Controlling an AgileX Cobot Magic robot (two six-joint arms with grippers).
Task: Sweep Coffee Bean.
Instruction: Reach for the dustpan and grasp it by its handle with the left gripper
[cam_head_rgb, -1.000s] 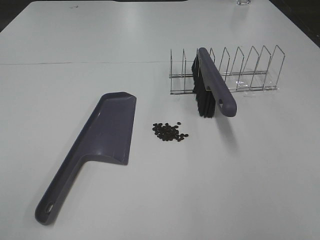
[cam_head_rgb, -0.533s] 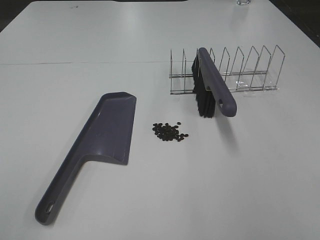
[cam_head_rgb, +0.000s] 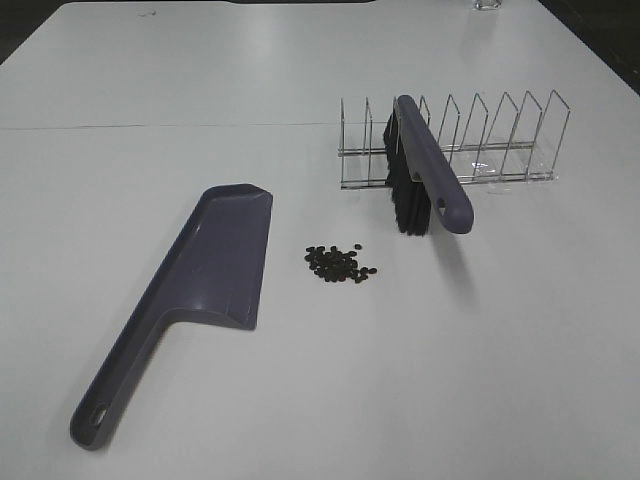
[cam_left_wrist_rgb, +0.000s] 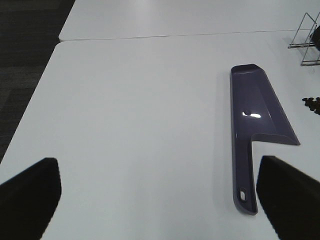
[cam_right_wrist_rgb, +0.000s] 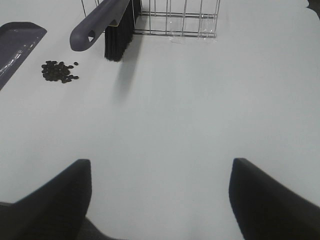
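Observation:
The coffee beans (cam_head_rgb: 340, 263) lie in a small loose cluster on the white table, between the dustpan and the brush; they also show in the right wrist view (cam_right_wrist_rgb: 60, 71) and at the edge of the left wrist view (cam_left_wrist_rgb: 312, 103). The purple dustpan (cam_head_rgb: 200, 280) lies flat to their left, handle toward the front; it also shows in the left wrist view (cam_left_wrist_rgb: 252, 115). The purple brush (cam_head_rgb: 425, 175) with black bristles leans in the wire rack (cam_head_rgb: 500, 140), behind and right of the beans. Left gripper (cam_left_wrist_rgb: 157, 200) and right gripper (cam_right_wrist_rgb: 160, 205) are open, empty, and out of the high view.
The white table (cam_head_rgb: 320, 400) has a seam across its far half. Its left edge with dark floor beyond shows in the left wrist view (cam_left_wrist_rgb: 30, 60). A glass object (cam_head_rgb: 487, 5) stands at the far edge.

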